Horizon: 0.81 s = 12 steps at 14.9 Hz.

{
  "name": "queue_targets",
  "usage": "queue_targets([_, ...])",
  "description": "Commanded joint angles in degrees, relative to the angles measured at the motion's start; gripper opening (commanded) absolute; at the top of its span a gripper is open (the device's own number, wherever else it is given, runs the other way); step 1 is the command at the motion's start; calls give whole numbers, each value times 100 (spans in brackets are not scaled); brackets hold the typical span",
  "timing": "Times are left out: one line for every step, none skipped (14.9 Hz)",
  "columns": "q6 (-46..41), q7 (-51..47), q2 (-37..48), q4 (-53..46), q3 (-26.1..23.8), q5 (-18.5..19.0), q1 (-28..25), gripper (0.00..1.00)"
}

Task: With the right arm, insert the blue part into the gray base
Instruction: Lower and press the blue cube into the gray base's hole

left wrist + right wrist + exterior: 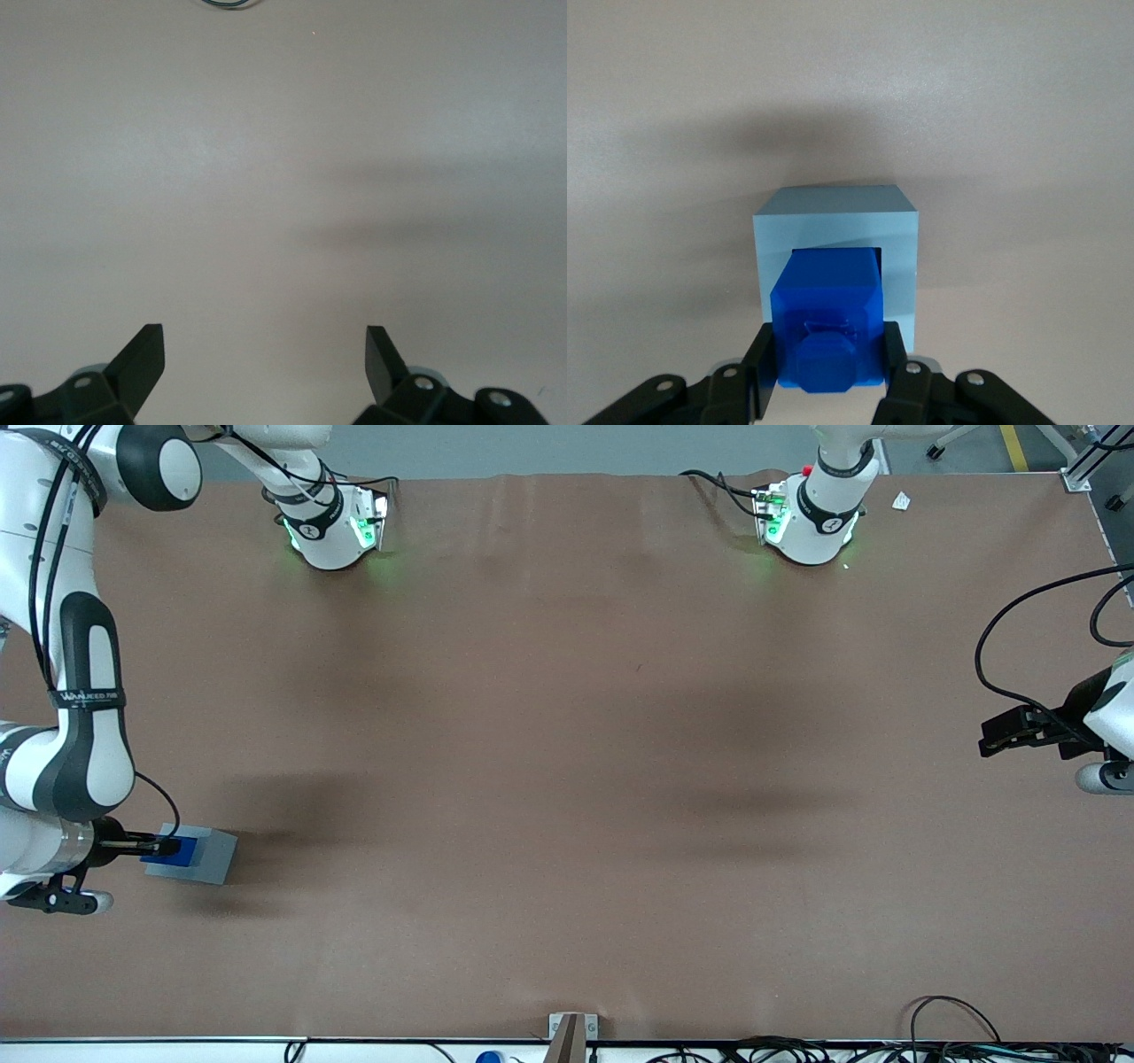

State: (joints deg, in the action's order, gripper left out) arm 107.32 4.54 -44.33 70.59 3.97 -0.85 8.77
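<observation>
The gray base (208, 856) is a light grey square block lying on the brown table at the working arm's end. In the right wrist view the gray base (899, 235) shows its square recess. The blue part (828, 310) is a bright blue block, and its lower end stands in that recess. In the front view the blue part (180, 851) sits on the base. The right arm's gripper (827, 367) is shut on the blue part, one black finger (764, 363) on each side. In the front view the gripper (149, 849) reaches in from the working arm's end.
The brown table (567, 762) stretches wide toward the parked arm's end. Two arm bases (332, 527) stand far from the front camera. A small metal bracket (571, 1032) and cables (957, 1036) lie at the table's near edge.
</observation>
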Motion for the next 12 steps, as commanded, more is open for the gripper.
queue_targets([-27, 56, -84, -142, -45, 15, 54, 12])
queue_targets([-27, 56, -84, -142, -45, 15, 55, 10])
queue_targets([-27, 56, -93, -133, -45, 15, 55, 8])
queue_targets([-27, 56, -102, -133, -45, 15, 63, 8])
queue_targets([-18, 56, -102, -133, -45, 15, 63, 8])
queue_targets([34, 47, -102, -124, -45, 15, 63, 9])
queue_targets([95, 64, -102, -98, -45, 15, 63, 9])
queue_targets([139, 65, -119, -89, -45, 15, 63, 8])
queue_targets([175, 73, -146, -89, -45, 15, 72, 8])
queue_targets([184, 73, -163, -89, -45, 15, 89, 8])
queue_targets([184, 73, -181, -89, -45, 15, 90, 8])
queue_targets([184, 73, -181, -89, -45, 15, 90, 8])
